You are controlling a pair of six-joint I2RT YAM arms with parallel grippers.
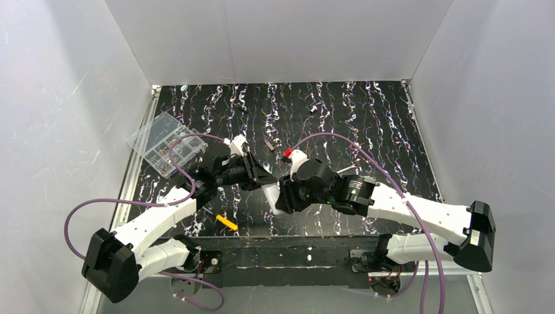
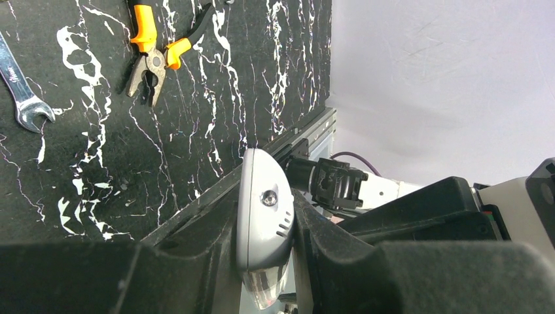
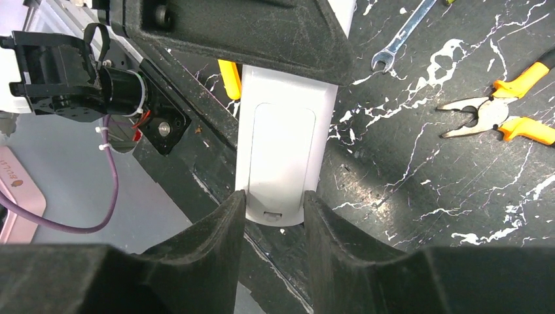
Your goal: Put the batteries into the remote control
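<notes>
Arms (image 1: 157, 216) (image 1: 425, 209) bent inward, left jaws clamping remote control (image 3: 281, 163), right jaws astride

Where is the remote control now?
In the top view the remote control is over the near middle of the table: the left gripper holds one end, and the jaws of the right gripper flank the other.
</notes>
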